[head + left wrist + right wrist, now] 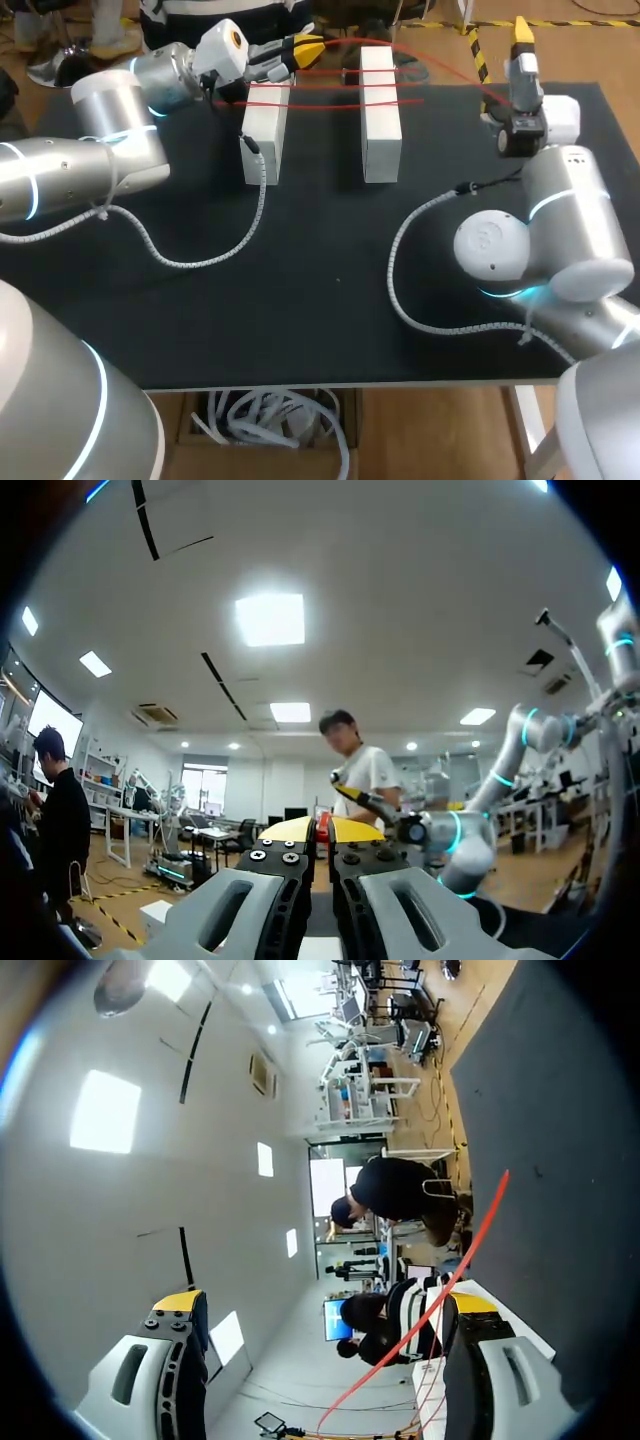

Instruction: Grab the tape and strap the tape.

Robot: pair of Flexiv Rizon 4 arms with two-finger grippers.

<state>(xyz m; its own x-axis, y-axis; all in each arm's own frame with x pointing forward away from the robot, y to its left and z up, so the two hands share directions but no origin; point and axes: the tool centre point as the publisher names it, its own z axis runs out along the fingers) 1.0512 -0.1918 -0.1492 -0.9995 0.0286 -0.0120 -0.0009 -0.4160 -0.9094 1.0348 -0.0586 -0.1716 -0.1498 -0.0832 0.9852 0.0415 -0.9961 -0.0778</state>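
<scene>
Two white blocks point(266, 130) point(380, 112) stand upright side by side on the black table point(320, 300). A thin red tape point(350, 86) runs across both blocks in several strands, and one strand arcs off toward the right. My left gripper point(305, 48) hovers above the far end of the left block, shut on the red tape; in the left wrist view a red bit point(323, 827) shows between its closed yellow tips point(322, 830). My right gripper point(521, 32) is at the table's far right edge, open wide point(325, 1305). The red tape point(455, 1270) passes close by one finger point(478, 1332).
A grey cable point(200, 255) from the left arm loops over the table beside the left block. Another cable point(400, 270) curls in front of the right arm's base point(500, 250).
</scene>
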